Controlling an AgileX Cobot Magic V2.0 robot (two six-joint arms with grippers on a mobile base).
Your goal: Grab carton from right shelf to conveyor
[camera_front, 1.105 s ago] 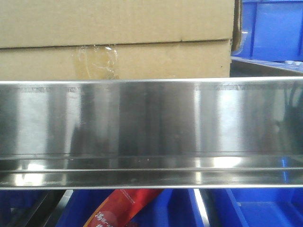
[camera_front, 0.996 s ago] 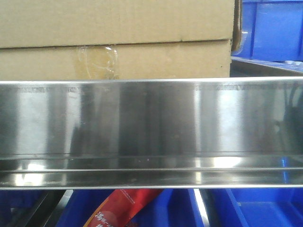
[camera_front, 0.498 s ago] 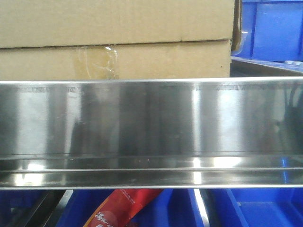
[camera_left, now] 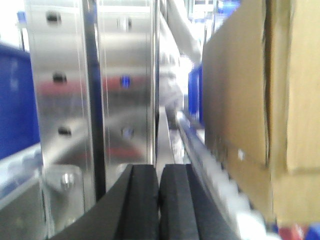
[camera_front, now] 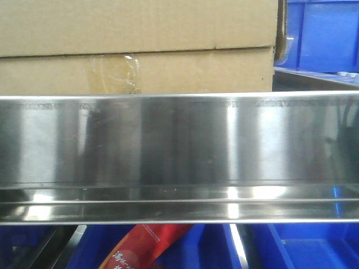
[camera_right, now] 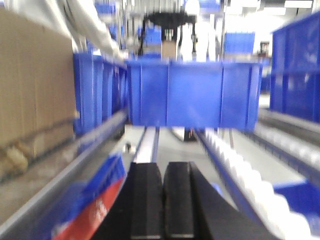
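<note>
The carton [camera_front: 140, 39] sits on the right shelf [camera_front: 179, 208], directly behind its shiny steel front rail [camera_front: 179, 140], with a blue bin [camera_front: 322, 33] just beside it. The left gripper [camera_left: 160, 200] and right gripper [camera_right: 163, 200] each have their pads pressed together, gripping nothing.

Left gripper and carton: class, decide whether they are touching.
Apart. The left wrist view shows the left gripper, jaws shut, with a strip of white rollers lying between it and the carton.
</note>
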